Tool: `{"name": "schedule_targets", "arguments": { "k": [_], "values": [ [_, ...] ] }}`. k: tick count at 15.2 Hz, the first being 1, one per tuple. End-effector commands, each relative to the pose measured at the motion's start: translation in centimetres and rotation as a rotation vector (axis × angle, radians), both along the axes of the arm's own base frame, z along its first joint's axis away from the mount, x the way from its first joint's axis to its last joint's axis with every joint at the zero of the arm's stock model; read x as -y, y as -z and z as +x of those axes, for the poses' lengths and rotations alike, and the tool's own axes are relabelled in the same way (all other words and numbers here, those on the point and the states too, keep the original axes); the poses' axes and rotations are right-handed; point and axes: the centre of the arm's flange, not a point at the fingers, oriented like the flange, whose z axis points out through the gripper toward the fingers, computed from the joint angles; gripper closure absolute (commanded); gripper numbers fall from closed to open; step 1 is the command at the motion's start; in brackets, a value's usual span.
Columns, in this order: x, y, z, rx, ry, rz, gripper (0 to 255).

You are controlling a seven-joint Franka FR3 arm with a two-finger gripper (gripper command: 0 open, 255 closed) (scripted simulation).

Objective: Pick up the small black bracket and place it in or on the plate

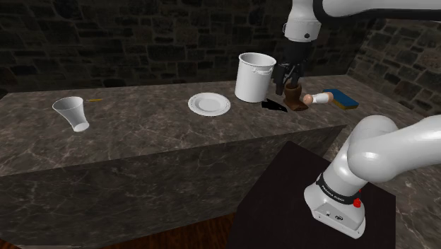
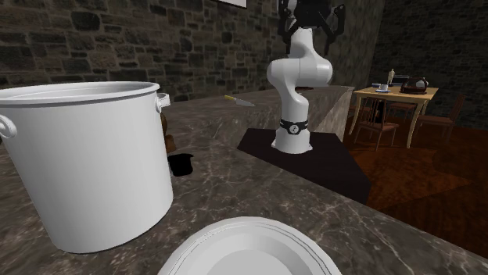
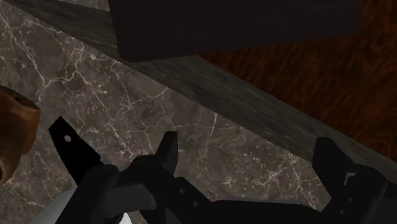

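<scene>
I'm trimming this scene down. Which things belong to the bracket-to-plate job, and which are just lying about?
For the job:
- black bracket
- white plate
- tool, open, over the counter near the bracket

Lying about:
- white bucket
- white cup, standing upright
- brown object
- blue sponge

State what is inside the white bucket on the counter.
The white bucket shows its pale inner wall below the rim; its near side covers the bottom, so any contents cannot be seen.
</scene>
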Motion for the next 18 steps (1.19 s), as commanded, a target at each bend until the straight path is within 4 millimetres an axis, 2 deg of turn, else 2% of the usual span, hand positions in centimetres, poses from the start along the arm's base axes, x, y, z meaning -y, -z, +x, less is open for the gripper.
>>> {"name": "schedule_targets", "arguments": {
  "k": [1, 9, 18],
  "values": [
    [0.0, 0.0, 0.0, 0.0, 0.0, 0.0, 0],
    [8.4, 6.0, 2.0, -0.002, -0.176, 0.008, 0],
    [17.2, 12.8, 5.9, -0.005, -0.374, 0.018, 0]
  ]
}}
